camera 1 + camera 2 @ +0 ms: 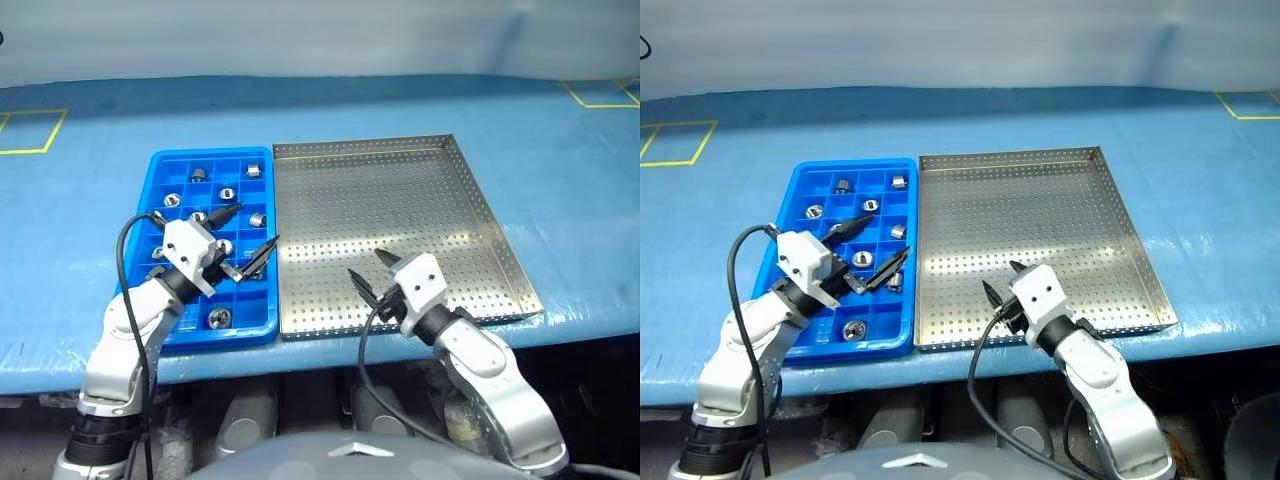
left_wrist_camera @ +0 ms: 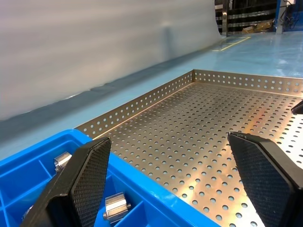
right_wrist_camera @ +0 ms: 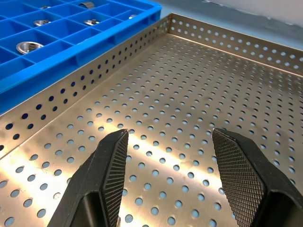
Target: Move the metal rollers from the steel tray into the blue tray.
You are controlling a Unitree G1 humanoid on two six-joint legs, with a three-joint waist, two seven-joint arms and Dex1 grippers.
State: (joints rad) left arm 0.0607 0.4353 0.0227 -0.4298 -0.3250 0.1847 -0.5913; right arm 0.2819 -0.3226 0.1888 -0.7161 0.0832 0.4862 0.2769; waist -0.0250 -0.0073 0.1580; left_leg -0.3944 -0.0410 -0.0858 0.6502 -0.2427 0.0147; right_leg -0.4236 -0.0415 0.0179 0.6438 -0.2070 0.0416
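Two robot grippers hover over a blue tray [image 1: 160, 172] and a steel tray [image 1: 500, 250] set side by side on a blue-covered worktop [image 1: 580, 170].

The metal rollers [image 1: 227, 193] all sit in compartments of the blue tray. The left gripper [image 1: 245, 237] hangs over that tray's right edge, fingers spread wide and empty, rollers just beneath and behind it. The right gripper [image 1: 372, 272] hovers above the steel tray's near edge, jaws parted, holding nothing, well apart from the rollers.
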